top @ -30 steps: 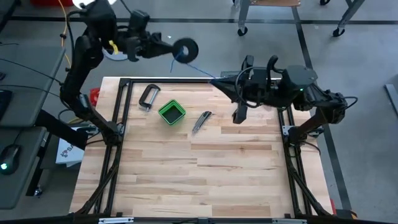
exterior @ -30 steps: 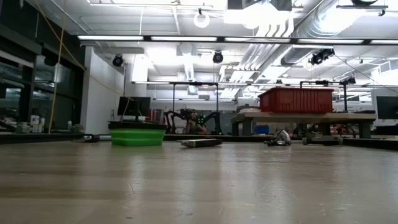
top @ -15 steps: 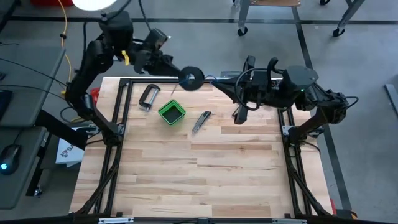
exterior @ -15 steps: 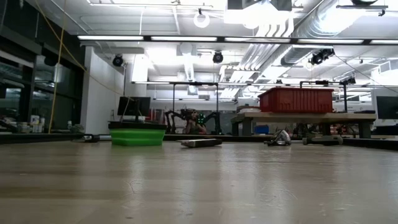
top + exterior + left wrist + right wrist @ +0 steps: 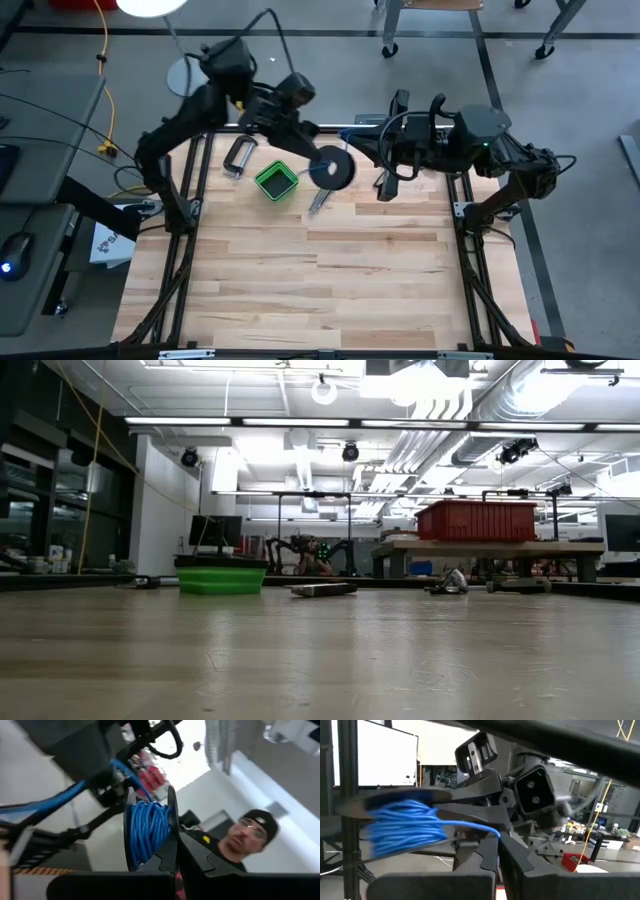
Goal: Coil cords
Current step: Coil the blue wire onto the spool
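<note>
Since the earlier frames the left arm has swung the spool (image 5: 332, 167) from beyond the table's far edge down and rightward; it now sits upper centre of the high view, over the table (image 5: 330, 270), just right of the green box (image 5: 276, 181) and above the knife (image 5: 321, 197).

High view: left gripper (image 5: 314, 152) is clenched on the spool, its arm reaching in from the upper left. Right gripper (image 5: 352, 135) sits at upper centre-right, near the table's far edge, just beside the spool; a short run of blue wire (image 5: 345, 133) shows at its tip. A metal clamp (image 5: 238, 157) lies left of the box. The yellow cable (image 5: 106, 90) runs down the left side, off the table.

Low view: neither arm nor spool appears. The box (image 5: 221, 579) stands left of centre, the knife (image 5: 322, 589) at centre, the clamp (image 5: 449, 583) left of the box, all at the far side of the table (image 5: 320, 660).

Left wrist view: the spool (image 5: 150, 832), wound with blue wire (image 5: 147, 830), is gripped edge-on between the gripper's (image 5: 177, 842) dark fingers (image 5: 167, 855). A person (image 5: 245, 842) shows lower right.

Right wrist view: right gripper (image 5: 500, 840) is pinched shut on the wire (image 5: 465, 826), which leads left to the blurred spool (image 5: 402, 822). The left gripper (image 5: 470, 800) holds that spool from behind.
</note>
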Motion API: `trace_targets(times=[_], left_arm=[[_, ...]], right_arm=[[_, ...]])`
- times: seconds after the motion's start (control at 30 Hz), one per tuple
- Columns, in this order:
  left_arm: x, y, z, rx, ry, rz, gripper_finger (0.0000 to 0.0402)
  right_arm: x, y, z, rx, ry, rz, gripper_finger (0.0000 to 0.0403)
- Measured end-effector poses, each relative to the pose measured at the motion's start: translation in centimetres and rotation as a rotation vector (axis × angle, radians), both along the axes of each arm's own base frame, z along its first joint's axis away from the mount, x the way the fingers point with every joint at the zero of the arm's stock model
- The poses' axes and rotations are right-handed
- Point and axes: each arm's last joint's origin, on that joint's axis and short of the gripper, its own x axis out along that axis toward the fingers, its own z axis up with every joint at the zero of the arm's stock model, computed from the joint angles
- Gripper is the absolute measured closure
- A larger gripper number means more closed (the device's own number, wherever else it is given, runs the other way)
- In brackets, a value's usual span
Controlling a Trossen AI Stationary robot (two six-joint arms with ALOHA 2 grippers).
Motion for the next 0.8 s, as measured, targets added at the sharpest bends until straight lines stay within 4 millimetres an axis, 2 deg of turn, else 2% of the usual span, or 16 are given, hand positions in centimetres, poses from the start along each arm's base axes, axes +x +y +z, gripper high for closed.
trace_targets(times=[0.23,0.33,0.63,0.8], left_arm=[[2.5,-0.2,0.3,-0.051,-0.148,-0.087,0.04],[3.1,0.0,0.3,-0.057,-0.215,-0.086,0.04],[2.7,0.5,1.2,-0.054,-0.411,-0.006,0.04],[2.0,0.8,1.7,-0.036,-0.456,0.019,0.04]], right_arm=[[0.2,-0.3,0.4,0.098,-0.056,0.071,0.04],[0.6,-0.3,0.2,0.147,-0.061,0.052,0.0385],[2.9,0.0,-1.3,0.159,-0.02,0.042,0.0283],[3.4,0.1,-1.3,0.143,-0.033,0.039,0.0271]])
